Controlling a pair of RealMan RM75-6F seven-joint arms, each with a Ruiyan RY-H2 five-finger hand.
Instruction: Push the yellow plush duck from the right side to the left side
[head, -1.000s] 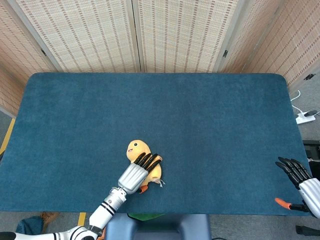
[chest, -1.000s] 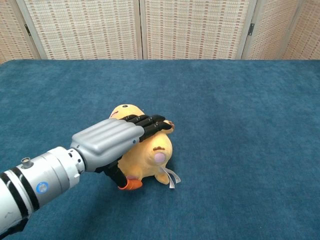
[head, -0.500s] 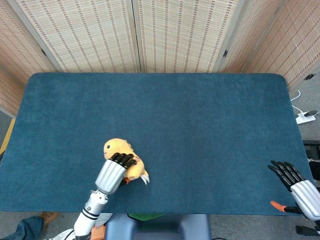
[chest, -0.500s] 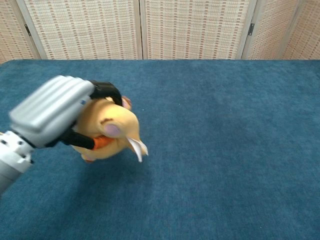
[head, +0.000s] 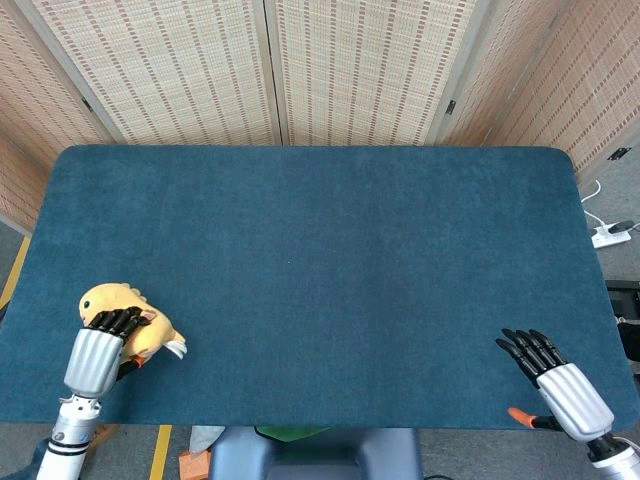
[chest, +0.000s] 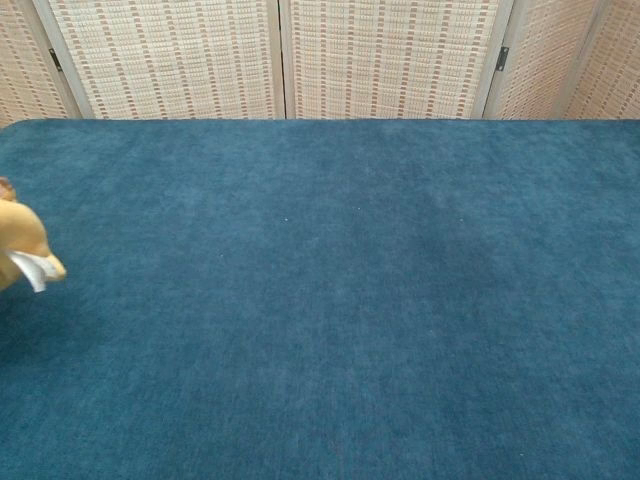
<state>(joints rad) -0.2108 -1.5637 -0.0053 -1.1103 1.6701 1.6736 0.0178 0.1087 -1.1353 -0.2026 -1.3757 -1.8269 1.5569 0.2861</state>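
Note:
The yellow plush duck (head: 125, 312) is held up off the table near the front left corner of the blue table (head: 330, 250), white tag pointing right. My left hand (head: 100, 350) grips it from its near side, black fingers curled over the body. In the chest view only the duck's tail end and tag (chest: 22, 252) show at the left edge; the left hand is out of that frame. My right hand (head: 550, 375) hovers at the front right edge of the table, fingers apart and holding nothing.
Woven folding screens (head: 300, 70) stand behind the table. A power strip (head: 610, 235) lies on the floor to the right. The front table edge runs just below both hands.
My left hand has lifted the duck and carried it leftward from the front middle to the front left corner. The right hand has crept in over the front right edge.

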